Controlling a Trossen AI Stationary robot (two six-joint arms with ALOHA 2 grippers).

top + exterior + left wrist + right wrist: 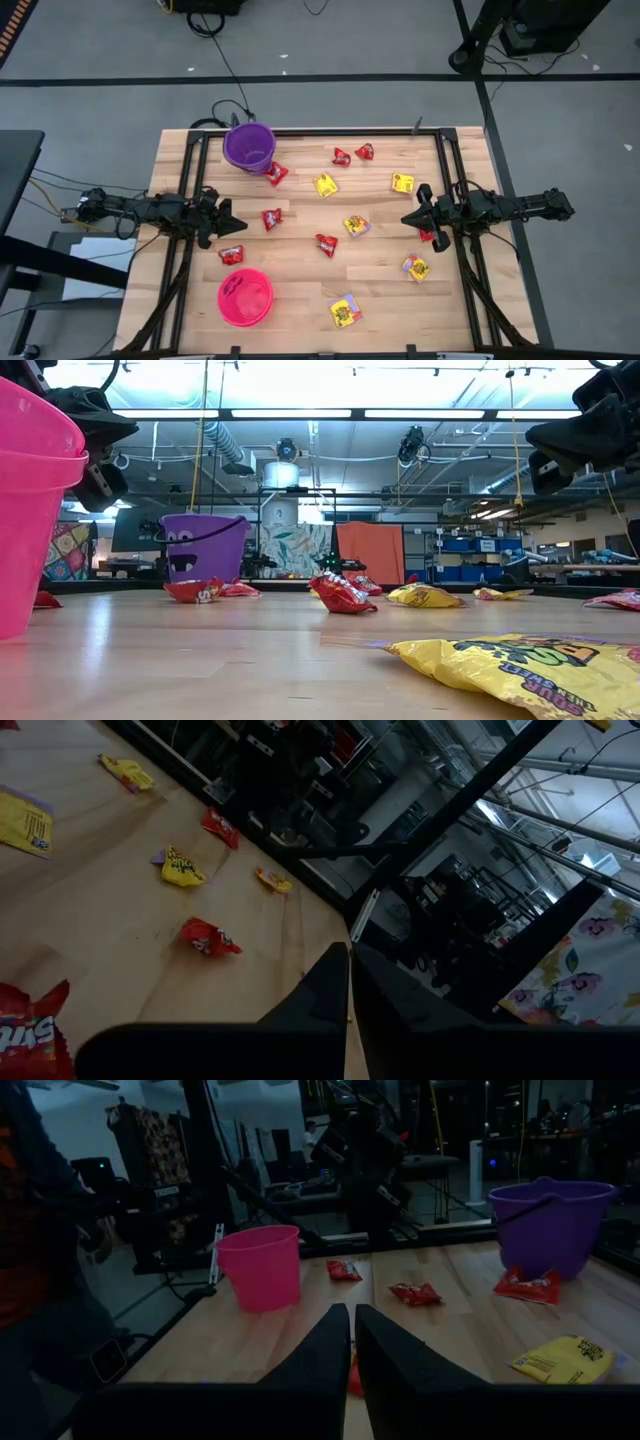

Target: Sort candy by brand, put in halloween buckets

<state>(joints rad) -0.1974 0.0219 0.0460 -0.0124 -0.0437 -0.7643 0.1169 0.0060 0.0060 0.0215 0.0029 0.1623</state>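
Observation:
Red and yellow candy packets lie flat and scattered on the wooden table, among them a red one and a yellow one. The purple bucket stands upright at the far left, with a red packet beside it. The pink bucket stands upright at the near left. My left gripper hovers shut at the table's left edge, pointing level toward the right. My right gripper hovers shut at the right edge, pointing toward the left. Each wrist view shows its fingers closed together, left and right, with nothing between them.
Black frame rails run along the table's left and right sides under the arms. A large yellow packet lies close to the low camera. A person stands beyond the table's near left side. Bare wood shows between the packets.

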